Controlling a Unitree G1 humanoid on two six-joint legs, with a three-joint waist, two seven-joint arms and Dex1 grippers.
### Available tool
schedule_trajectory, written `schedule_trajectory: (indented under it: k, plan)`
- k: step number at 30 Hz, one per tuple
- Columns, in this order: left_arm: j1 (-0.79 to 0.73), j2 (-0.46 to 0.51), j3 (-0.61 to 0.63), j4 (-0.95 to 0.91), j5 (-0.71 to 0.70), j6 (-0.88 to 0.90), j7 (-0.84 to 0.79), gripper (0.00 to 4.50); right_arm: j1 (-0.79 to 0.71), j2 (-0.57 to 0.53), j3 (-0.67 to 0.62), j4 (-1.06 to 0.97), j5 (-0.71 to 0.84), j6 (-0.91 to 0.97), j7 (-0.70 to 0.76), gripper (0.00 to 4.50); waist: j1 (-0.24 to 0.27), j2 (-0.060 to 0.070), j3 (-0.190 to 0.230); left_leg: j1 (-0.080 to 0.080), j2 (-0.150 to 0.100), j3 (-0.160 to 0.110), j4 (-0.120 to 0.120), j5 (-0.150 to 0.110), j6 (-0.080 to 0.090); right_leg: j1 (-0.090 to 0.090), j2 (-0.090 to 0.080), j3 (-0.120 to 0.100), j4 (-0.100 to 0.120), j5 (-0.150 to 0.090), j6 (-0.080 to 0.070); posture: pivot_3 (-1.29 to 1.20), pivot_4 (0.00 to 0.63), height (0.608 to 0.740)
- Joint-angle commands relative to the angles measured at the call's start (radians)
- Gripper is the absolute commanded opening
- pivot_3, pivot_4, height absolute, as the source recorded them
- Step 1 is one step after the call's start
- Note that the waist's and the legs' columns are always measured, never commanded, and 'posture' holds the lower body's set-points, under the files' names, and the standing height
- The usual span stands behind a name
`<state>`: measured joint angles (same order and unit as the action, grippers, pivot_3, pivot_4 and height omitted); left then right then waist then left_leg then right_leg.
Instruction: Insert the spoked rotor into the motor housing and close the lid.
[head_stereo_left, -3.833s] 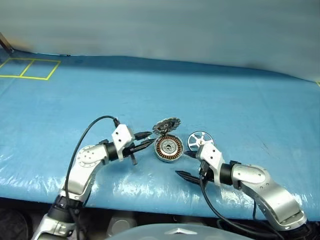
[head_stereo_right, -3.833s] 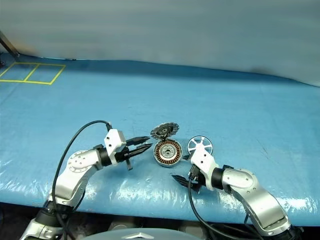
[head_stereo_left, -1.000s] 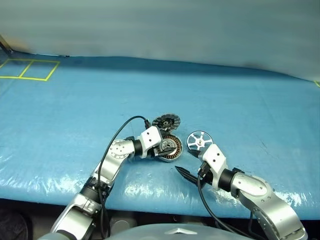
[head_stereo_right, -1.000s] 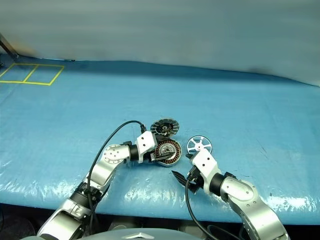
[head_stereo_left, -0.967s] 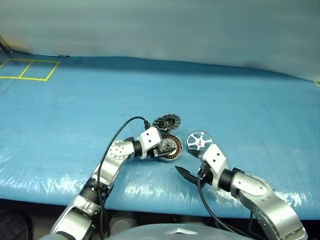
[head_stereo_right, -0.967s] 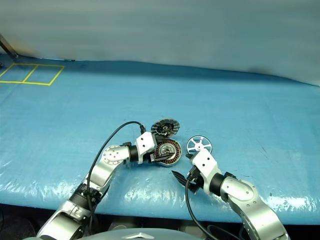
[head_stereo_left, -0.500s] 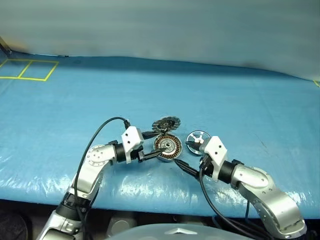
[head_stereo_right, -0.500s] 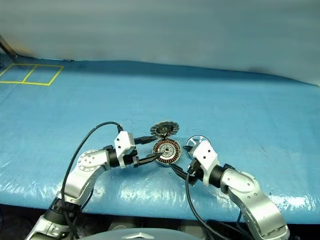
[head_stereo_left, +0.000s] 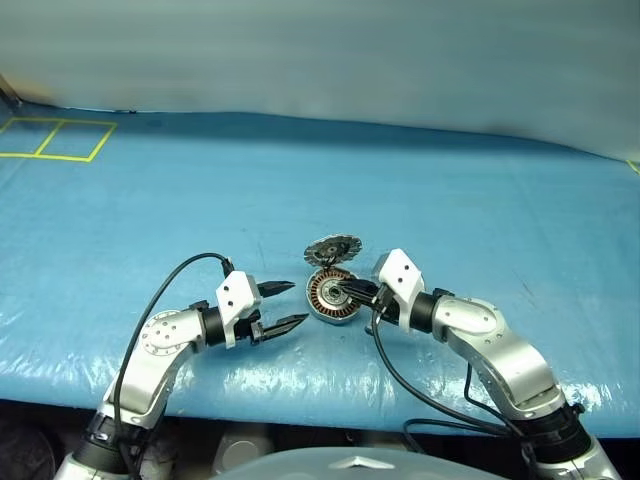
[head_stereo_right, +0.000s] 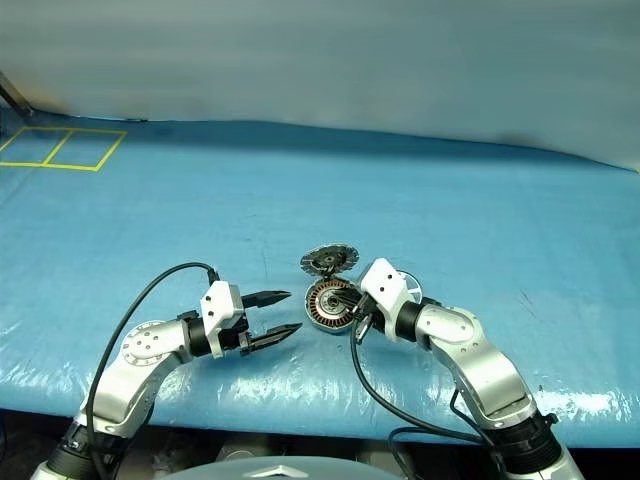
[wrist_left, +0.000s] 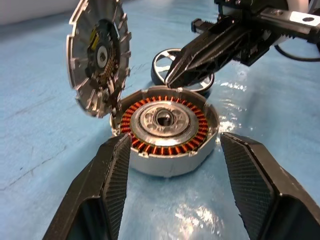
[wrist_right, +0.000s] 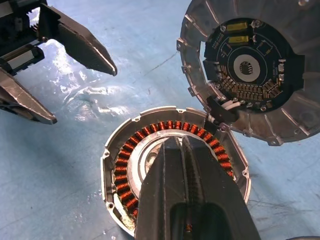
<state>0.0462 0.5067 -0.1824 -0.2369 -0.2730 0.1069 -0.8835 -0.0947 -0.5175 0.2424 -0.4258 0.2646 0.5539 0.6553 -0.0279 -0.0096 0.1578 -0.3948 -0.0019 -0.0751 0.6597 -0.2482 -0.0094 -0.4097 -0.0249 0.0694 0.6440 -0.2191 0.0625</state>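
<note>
The motor housing (head_stereo_left: 328, 297) sits on the blue table cover, its copper windings showing, with the lid (head_stereo_left: 332, 247) standing open on the hinge at its far side. My right gripper (head_stereo_left: 344, 291) is shut with nothing between its fingers, its tip over the housing's metallic centre (wrist_right: 142, 165). The spoked rotor (wrist_left: 161, 64) lies flat on the table just behind that gripper, largely hidden by it. My left gripper (head_stereo_left: 297, 303) is open and empty, a short way to the left of the housing and pointing at it.
Yellow taped squares (head_stereo_left: 55, 138) mark the far left corner of the blue cover (head_stereo_left: 450, 200). The table's front edge (head_stereo_left: 300, 385) runs close below both arms. A black cable (head_stereo_left: 170, 285) loops off the left wrist.
My left gripper has drawn back to the left, away from the housing, and opened wider. My right gripper has moved in over the housing and shut. The housing, lid and rotor stay put.
</note>
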Motion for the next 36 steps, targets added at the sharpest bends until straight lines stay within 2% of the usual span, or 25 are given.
schedule_trajectory:
  k: [1,11,22,27,32,36]
  plan:
    - [0.014,-0.017,-0.001,-0.019,0.021,-0.043,0.024,3.02,-0.02,0.011,0.014,-0.007,-0.005,-0.026,0.015,0.07,0.0,0.0,0.0,0.0,0.0,0.0,0.0,0.0,0.0,0.0,0.0,0.0,0.0,0.0,0.0,0.0,0.15,0.74]
    - [0.017,-0.02,0.003,0.028,0.02,-0.087,0.008,3.02,-0.032,0.055,0.027,0.088,-0.035,-0.04,0.005,0.07,-0.001,0.0,0.0,0.0,0.0,0.0,0.0,0.0,0.0,0.0,0.0,0.0,0.0,0.0,0.0,0.0,0.15,0.74]
    - [-0.018,-0.039,0.0,0.186,0.02,-0.204,-0.06,3.02,-0.023,0.108,-0.003,0.176,-0.01,-0.015,-0.01,0.07,-0.002,0.0,0.0,0.0,0.0,0.0,0.0,0.0,0.0,0.0,0.0,0.0,0.0,0.0,0.0,0.0,0.15,0.74]
    - [-0.046,-0.042,0.005,0.303,0.037,-0.283,-0.087,3.02,-0.013,0.062,0.083,0.227,-0.127,-0.038,-0.026,0.07,-0.003,0.0,-0.002,0.001,0.0,0.0,0.0,0.0,0.0,0.001,0.0,0.0,0.0,0.0,0.0,0.0,0.15,0.74]
    - [-0.03,-0.045,-0.003,0.262,0.042,-0.28,-0.072,3.02,-0.005,0.05,0.127,0.234,-0.192,-0.063,-0.043,0.07,-0.006,-0.002,-0.006,0.003,0.0,0.0,0.0,0.0,0.0,0.002,0.0,0.0,0.001,0.0,0.0,0.0,0.15,0.74]
    - [-0.025,-0.048,0.001,0.257,0.033,-0.281,-0.076,3.02,0.013,0.08,0.085,0.177,-0.11,-0.042,-0.015,0.07,-0.007,-0.003,-0.006,0.01,0.001,0.0,-0.001,0.0,0.0,0.01,0.0,0.0,0.0,-0.001,-0.001,0.0,0.15,0.74]
